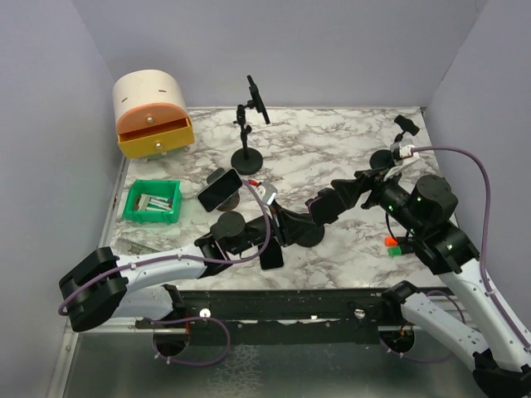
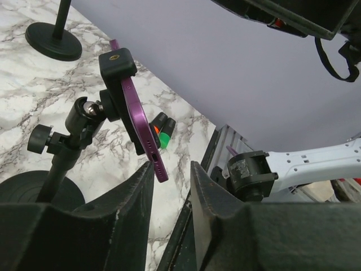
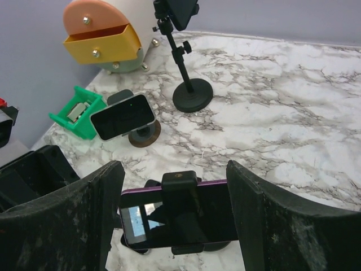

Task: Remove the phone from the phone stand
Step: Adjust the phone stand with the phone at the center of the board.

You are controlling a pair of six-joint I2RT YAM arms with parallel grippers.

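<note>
A purple phone (image 3: 186,217) sits sideways in the black clamp of a phone stand (image 2: 67,141) near the table's front edge. In the top view the phone (image 1: 271,253) stands between both arms. My right gripper (image 3: 175,192) is open wide, and the phone lies just beyond its fingertips, framed between them. From the left wrist the phone (image 2: 141,121) shows edge-on. My left gripper (image 2: 172,180) is open with a narrow gap. The phone's lower end is just past the left fingertip (image 2: 144,180), and nothing is between the fingers.
A white phone (image 1: 220,189) rests on a low round stand. A tall stand (image 1: 246,159) carries a black phone behind it. An orange drawer cabinet (image 1: 152,116) and a green bin (image 1: 152,201) stand at the left. Orange and green markers (image 1: 393,245) lie at the right.
</note>
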